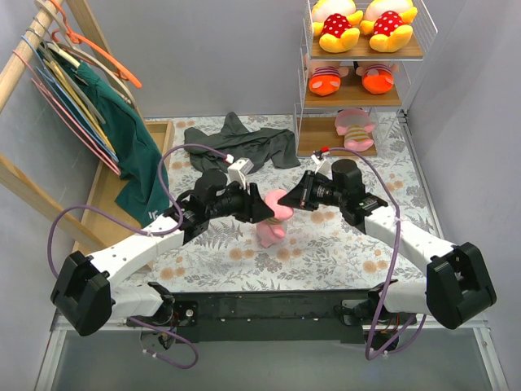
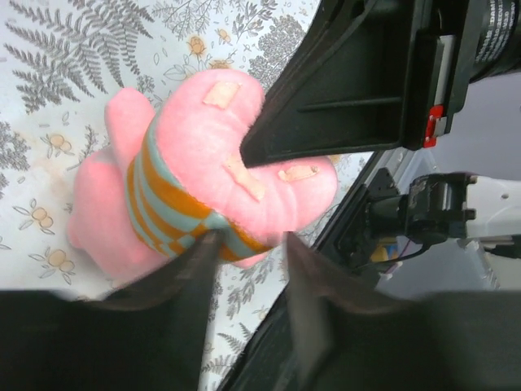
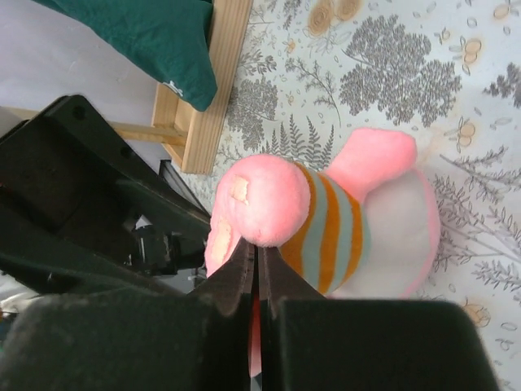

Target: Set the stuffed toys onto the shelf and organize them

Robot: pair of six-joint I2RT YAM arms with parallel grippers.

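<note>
The last pink doll hung mid-table, well short of the shelf, in a handover: right gripper pinched nearly closed on it, left gripper open around it; next, carry it shelfward

A fern-print cloth is spread beneath the pincers; a wooden rail with hangers is seen far left, against grey walls.
</note>
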